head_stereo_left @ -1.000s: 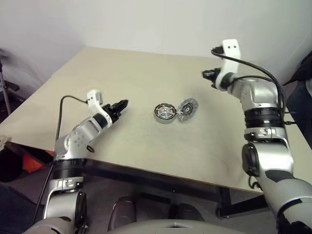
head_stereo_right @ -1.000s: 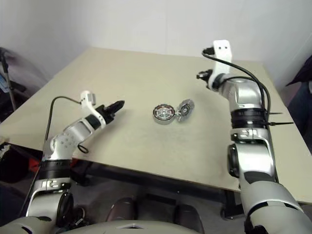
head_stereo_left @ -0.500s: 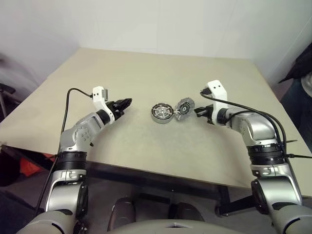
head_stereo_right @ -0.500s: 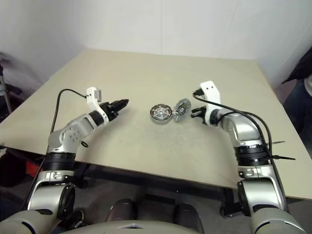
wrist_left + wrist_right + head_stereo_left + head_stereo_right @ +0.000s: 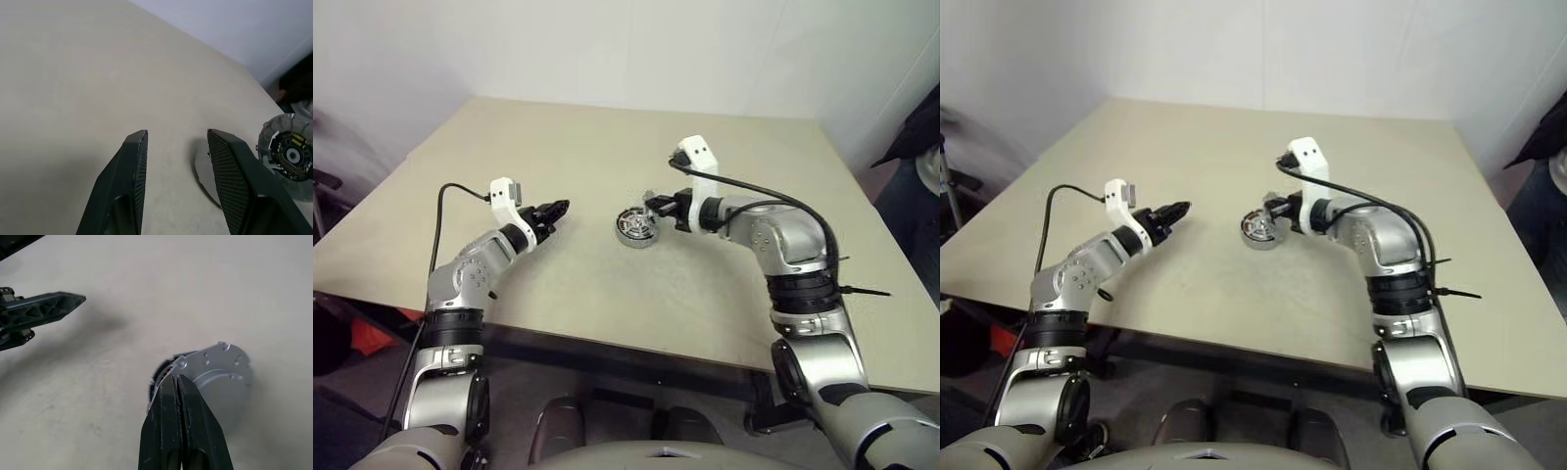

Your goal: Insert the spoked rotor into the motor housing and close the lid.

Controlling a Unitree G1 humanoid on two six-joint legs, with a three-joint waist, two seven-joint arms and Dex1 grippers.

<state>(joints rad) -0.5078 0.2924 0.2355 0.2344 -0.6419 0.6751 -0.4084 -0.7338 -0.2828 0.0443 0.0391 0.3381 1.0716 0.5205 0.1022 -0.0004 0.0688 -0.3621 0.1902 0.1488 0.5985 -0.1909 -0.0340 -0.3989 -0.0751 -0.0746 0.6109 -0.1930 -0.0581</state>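
Supporting surface: pale beige table (image 5: 607, 147), bare top with a faint grain; white wall behind it.
Edge of scene: a person's dark sleeve (image 5: 913, 132) past the table's far right corner.
Right gripper (image 5: 177, 378): reaches in from the right, tilted down over the parts. Black fingers pressed flat together with nothing between them. Tips sit at the near rim of the lid; whether they touch it I cannot tell.
Left gripper (image 5: 176, 139): hovers low over bare table, well to the left of the parts, pointing toward them. Fingers part-way apart, nothing in the gap.
Motor housing (image 5: 633, 239): short round metal can, upright on the table near its middle, between the two grippers and just under the right one.
Lid (image 5: 220, 382): silvery disc at the housing's right side, tipped up on edge against it. Plain grey back with small screw heads faces the right wrist view; the dark centre faces the left wrist view.
Spoked rotor (image 5: 637, 224): silvery spokes show in the housing's open top, so it appears seated inside.
Writing: greenish and yellowish marks ring the lid's dark centre, too small to read.
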